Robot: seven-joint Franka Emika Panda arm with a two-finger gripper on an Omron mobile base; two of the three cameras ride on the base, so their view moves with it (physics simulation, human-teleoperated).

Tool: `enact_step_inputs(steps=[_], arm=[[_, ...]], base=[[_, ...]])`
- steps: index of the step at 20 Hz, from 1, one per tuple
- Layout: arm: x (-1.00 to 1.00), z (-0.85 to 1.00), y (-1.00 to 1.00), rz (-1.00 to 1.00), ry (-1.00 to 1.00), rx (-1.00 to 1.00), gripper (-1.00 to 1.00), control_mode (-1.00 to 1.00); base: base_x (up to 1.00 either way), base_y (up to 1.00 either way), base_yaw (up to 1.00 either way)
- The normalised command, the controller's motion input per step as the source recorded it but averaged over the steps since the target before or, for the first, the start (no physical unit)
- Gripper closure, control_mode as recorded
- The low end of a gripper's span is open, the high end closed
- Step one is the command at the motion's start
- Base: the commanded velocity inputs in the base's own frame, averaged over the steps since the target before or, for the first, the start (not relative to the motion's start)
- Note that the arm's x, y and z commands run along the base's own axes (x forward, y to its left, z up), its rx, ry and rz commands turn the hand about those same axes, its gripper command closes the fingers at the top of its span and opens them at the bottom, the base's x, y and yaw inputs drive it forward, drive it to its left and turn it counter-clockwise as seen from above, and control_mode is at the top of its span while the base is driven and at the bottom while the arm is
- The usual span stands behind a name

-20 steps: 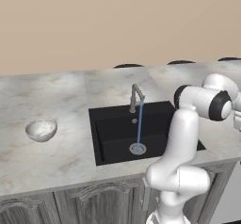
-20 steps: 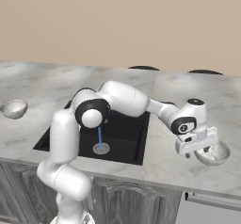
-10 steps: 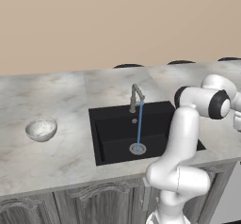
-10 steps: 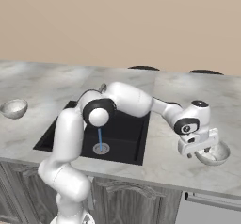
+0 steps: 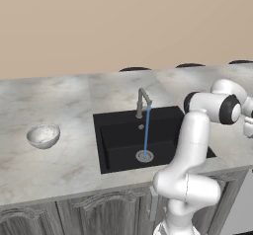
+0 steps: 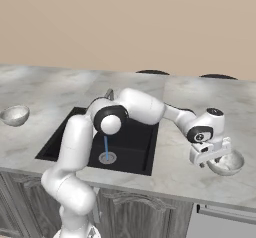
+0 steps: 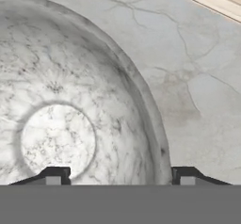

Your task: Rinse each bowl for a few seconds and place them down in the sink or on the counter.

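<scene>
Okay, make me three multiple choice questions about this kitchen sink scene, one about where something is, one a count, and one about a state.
1. Where is the gripper?
A. over the drain
B. at the bowl on the counter right of the sink
C. at the faucet handle

2. How many bowls are on the counter?
A. one
B. two
C. three

3. What is the faucet doing?
A. running
B. off
C. lying detached in the basin

Answers:
1 B, the fingertips straddle the right bowl's rim in the hand view.
2 B, a left bowl and the right one flank the sink.
3 A, a blue stream falls to the drain.
</scene>
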Motion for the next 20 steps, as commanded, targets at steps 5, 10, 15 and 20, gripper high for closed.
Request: enact_step_inputs(steps=[5, 10, 15, 20], arm=[[-0.03, -0.02, -0.11, 0.0, -0.01, 0.05, 1.0, -1.0], [-0.29, 0.0, 0.01, 0.0, -0.08, 0.0, 1.0, -1.0], [-0.5, 0.19, 0.21, 0.1, -0.22, -0.02, 1.0, -1.0], [-0.38, 0.33, 0.23, 0.21, -0.16, 0.0, 1.0, -1.0]], base=[[0.0, 0.0, 0.0], [0.0, 0.0, 0.0], [0.0, 0.0, 0.0], [0.0, 0.0, 0.0]])
